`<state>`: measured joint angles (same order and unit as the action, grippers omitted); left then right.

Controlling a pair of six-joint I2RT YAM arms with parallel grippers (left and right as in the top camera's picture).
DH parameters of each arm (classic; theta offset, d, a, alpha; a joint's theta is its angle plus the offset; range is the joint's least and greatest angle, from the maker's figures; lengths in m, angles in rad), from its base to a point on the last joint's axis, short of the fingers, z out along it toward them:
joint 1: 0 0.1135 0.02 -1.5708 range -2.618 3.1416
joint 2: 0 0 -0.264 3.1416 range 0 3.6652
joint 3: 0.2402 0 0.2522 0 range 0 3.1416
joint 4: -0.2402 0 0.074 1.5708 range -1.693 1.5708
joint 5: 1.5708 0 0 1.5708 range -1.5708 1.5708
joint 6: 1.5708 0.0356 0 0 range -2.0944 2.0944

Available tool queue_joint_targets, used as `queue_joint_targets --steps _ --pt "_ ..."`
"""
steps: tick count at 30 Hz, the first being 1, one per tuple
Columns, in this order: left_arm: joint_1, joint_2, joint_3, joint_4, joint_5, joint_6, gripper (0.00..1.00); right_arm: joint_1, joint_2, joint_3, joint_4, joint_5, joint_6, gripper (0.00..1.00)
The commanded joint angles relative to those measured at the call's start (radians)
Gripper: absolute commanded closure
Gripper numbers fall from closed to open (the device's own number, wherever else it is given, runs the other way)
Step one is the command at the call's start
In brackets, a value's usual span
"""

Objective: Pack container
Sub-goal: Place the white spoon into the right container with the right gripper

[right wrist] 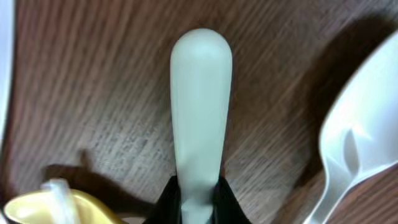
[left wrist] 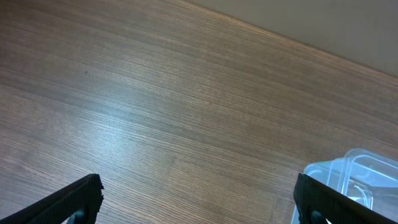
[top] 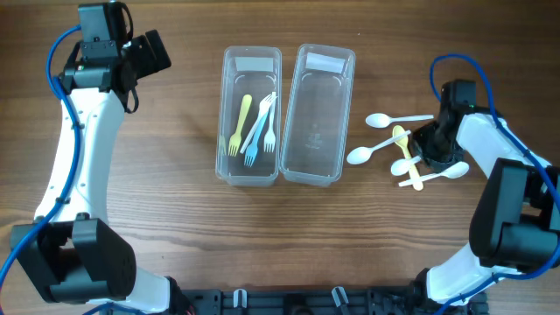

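Two clear plastic containers stand side by side mid-table. The left container (top: pixel 249 114) holds several forks, yellow, blue and white. The right container (top: pixel 318 114) is empty. Several white and yellow spoons (top: pixel 389 144) lie on the table at the right. My right gripper (top: pixel 430 150) is down among them and shut on a white spoon handle (right wrist: pixel 200 106), which sticks out between the fingers (right wrist: pixel 199 196). A yellow spoon (right wrist: pixel 56 208) and a white spoon bowl (right wrist: pixel 357 149) lie beside it. My left gripper (left wrist: pixel 199 202) is open and empty above bare table at the far left (top: pixel 144 52).
A corner of the left container (left wrist: pixel 357 174) shows in the left wrist view. The wooden table (top: pixel 175 236) runs all around the containers.
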<state>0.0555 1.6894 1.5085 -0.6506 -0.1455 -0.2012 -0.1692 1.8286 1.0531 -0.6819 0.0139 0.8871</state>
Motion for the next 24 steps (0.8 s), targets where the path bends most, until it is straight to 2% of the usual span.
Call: queue_joint_targets --steps 1,5,8,12,17,20,24 --pt "0.003 -0.014 0.014 0.003 -0.005 -0.016 0.00 -0.002 0.020 -0.006 0.009 -0.015 0.002 0.96" --pt "0.003 -0.014 0.014 0.003 -0.005 -0.016 0.00 -0.005 0.001 0.095 -0.014 -0.010 -0.092 0.96" --pt "0.003 -0.014 0.014 0.003 -0.005 -0.016 0.00 -0.004 -0.026 0.237 -0.069 -0.020 -0.148 0.96" --pt "0.003 -0.014 0.014 0.003 -0.005 -0.016 0.00 0.043 -0.058 0.454 -0.100 -0.153 -0.211 0.96" --pt "0.003 -0.014 0.014 0.003 -0.005 -0.016 0.00 0.235 -0.057 0.506 -0.069 -0.207 -0.219 0.95" --pt "0.003 -0.014 0.014 0.003 -0.005 -0.016 0.00 0.373 -0.043 0.504 -0.031 -0.192 -0.304 0.96" --pt "0.003 -0.014 0.014 0.003 -0.005 -0.016 0.00 0.532 -0.031 0.502 -0.060 0.022 -0.361 0.96"
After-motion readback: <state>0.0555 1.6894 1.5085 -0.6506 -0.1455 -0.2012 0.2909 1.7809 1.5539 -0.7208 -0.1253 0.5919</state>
